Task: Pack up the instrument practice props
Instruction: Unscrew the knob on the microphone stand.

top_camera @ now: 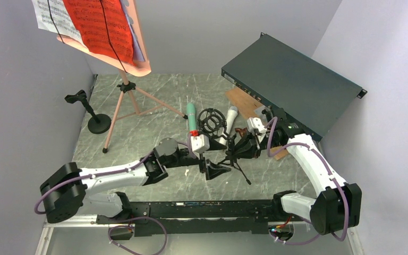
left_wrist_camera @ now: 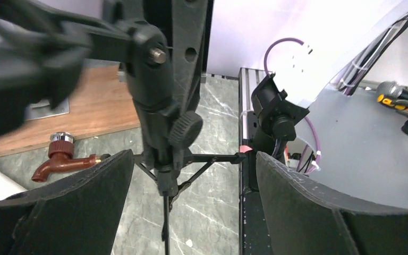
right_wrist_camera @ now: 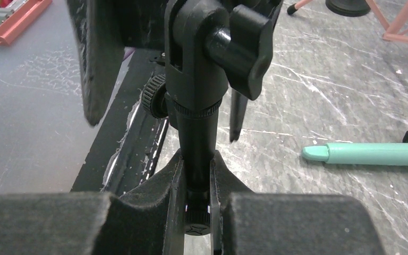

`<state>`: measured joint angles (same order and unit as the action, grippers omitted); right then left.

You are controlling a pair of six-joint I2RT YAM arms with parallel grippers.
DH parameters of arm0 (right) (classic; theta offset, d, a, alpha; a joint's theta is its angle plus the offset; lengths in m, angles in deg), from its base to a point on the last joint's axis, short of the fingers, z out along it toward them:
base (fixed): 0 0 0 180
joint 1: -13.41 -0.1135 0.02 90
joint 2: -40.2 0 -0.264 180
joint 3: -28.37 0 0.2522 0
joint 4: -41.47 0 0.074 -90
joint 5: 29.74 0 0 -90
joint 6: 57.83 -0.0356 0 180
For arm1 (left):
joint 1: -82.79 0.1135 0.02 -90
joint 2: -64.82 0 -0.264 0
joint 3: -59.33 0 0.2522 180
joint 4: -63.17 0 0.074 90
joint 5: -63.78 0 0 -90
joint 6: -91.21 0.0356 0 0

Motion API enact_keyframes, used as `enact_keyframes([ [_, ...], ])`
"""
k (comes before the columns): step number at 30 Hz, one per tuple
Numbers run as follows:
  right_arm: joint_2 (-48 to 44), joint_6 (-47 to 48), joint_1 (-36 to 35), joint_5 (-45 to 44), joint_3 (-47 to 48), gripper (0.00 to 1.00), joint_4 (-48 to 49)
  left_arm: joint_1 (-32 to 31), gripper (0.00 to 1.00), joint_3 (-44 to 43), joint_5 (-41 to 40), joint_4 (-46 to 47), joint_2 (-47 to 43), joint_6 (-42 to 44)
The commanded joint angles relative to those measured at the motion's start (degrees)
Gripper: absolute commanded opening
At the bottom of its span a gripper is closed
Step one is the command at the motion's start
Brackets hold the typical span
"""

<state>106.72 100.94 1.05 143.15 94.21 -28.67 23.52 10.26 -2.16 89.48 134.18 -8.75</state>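
Note:
My right gripper (right_wrist_camera: 197, 212) is shut on the stem of a small black tripod microphone mount (right_wrist_camera: 199, 79), holding it above the table (top_camera: 236, 154). Just left of it, my left gripper (top_camera: 216, 170) stands open; in its wrist view the mount (left_wrist_camera: 162, 149) hangs ahead of the wide-apart jaws, apart from both. A green microphone (top_camera: 191, 118) and a white microphone (top_camera: 230, 119) lie behind, either side of a black shock mount (top_camera: 210, 121). The pink music tripod (top_camera: 125, 98) carries white, red and lavender pages (top_camera: 101, 24) at the back left. A second black mount (top_camera: 96, 121) on a round base stands far left.
A large dark green metal box (top_camera: 292, 90) lies at the back right, with a brown wooden board (top_camera: 243, 101) beside it. A small brown tap-shaped piece (left_wrist_camera: 58, 158) lies by the board. The black rail (top_camera: 191, 210) runs along the near edge.

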Motion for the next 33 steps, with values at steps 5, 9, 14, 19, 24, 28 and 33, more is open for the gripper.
enact_keyframes([
  [5,-0.76,-7.17,0.23,2.58,-0.04,0.00,8.84,-4.54,0.89,-1.26,-10.99,13.78,4.81,6.36],
  [9,-0.80,-8.13,0.23,2.13,-0.29,0.00,9.80,-6.07,0.91,-0.49,-18.07,16.96,4.54,6.72],
  [14,-0.95,-10.18,0.23,1.25,-0.66,0.00,11.63,-7.42,0.82,-0.52,-23.87,17.69,3.33,5.50],
  [19,-0.96,-11.06,0.23,1.05,-0.83,0.00,12.47,-7.66,0.63,-3.81,-26.54,9.85,2.54,3.83],
  [24,-1.04,-12.02,0.23,0.62,-1.09,0.00,13.37,-7.84,0.37,-5.89,-28.76,3.91,2.44,2.70],
  [28,-1.08,-12.39,0.08,0.19,-1.27,0.00,13.92,-7.97,0.19,-7.73,-29.64,-0.47,2.38,2.89],
  [33,-1.12,-12.17,-0.27,-0.43,-1.53,0.02,14.02,-8.01,0.02,-8.56,-31.99,-3.91,1.13,3.82],
])
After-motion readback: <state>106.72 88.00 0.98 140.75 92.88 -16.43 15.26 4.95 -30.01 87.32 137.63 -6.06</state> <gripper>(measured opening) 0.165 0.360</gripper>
